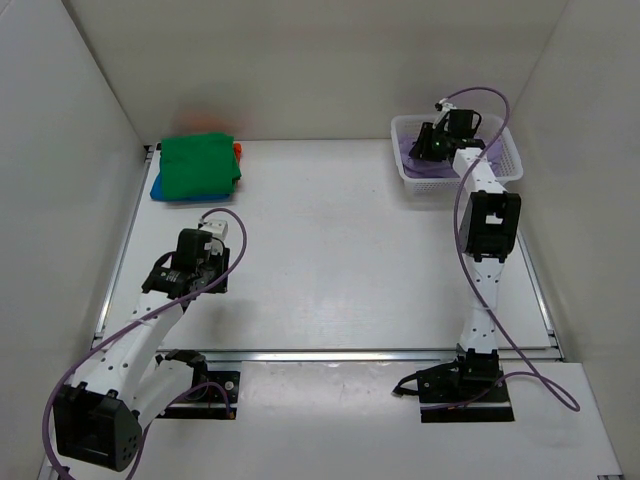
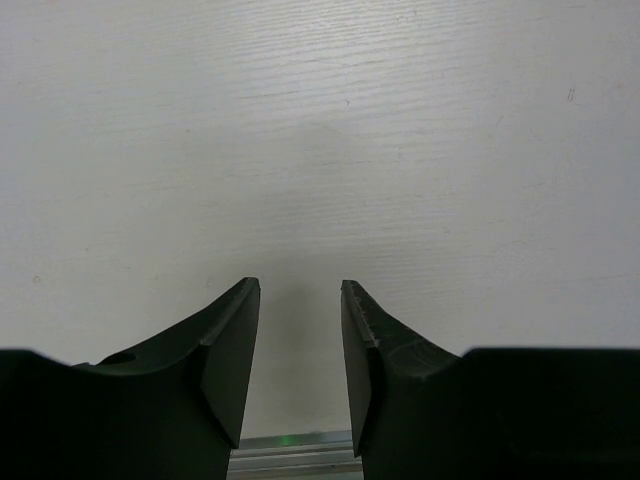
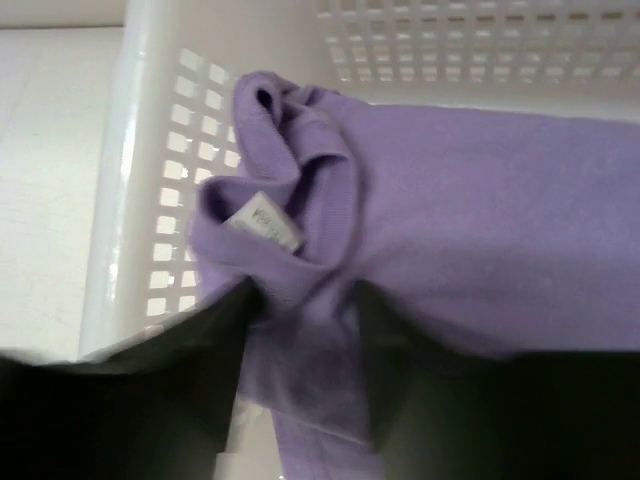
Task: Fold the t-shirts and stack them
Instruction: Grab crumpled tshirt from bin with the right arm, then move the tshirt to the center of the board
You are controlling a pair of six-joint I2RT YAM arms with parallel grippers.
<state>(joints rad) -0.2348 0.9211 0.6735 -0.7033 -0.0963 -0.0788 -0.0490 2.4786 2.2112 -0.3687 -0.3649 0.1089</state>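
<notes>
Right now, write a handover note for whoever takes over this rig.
Left gripper: open, empty, over the table.
Right gripper: in the white basket, fingers astride the lavender t-shirt; grip unconfirmed.
Done: folded stack at far left, green t-shirt on top, blue t-shirt beneath, orange t-shirt edge showing.
Left: lift out, fold and stack the lavender one.

Lavender shirt (image 3: 480, 220) of soft matt cloth, basket (image 3: 140, 200) of glossy white plastic mesh, matt grained table (image 2: 320, 150)

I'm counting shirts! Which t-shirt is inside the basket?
The lavender purple t-shirt, bunched in the white basket at the right gripper. The other t-shirts sit stacked on the table, green on top.
</notes>
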